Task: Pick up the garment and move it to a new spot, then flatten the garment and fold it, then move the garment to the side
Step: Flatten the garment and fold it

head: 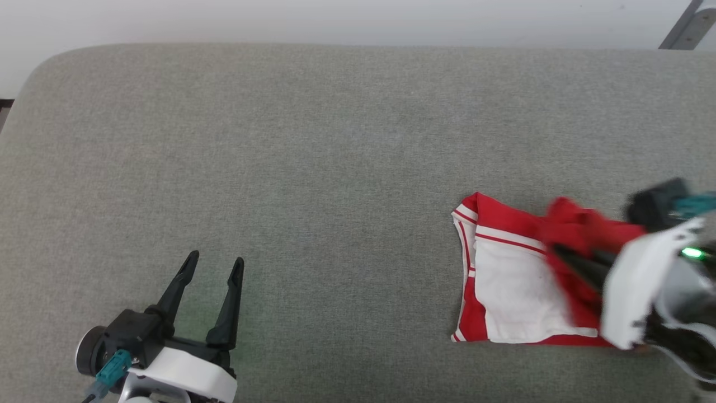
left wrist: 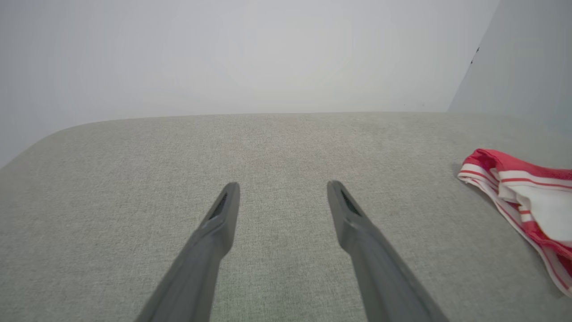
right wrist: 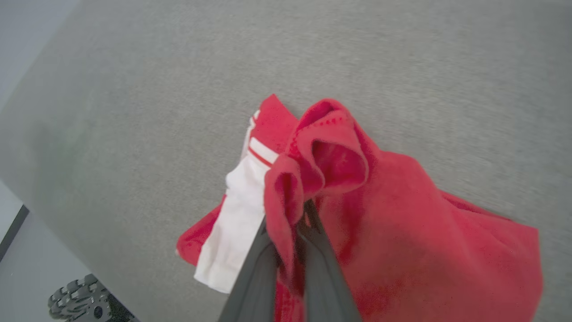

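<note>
Pinching a fold, right claw [right wrist: 290, 219] is clamped on the garment [head: 514, 285] at 4 o'clock, likely for lifting; left claw [head: 216, 258] held apart, 7 o'clock.

Head view: right pincer [head: 562, 254] blurred, outline soft. Its fingertips are buried in a bunched fold of the bright red thin-fabric garment with white panels [head: 512, 280]. Cloth behind the pincer's white wrist is hidden. Left wrist view: garment cut off at the frame edge.
</note>
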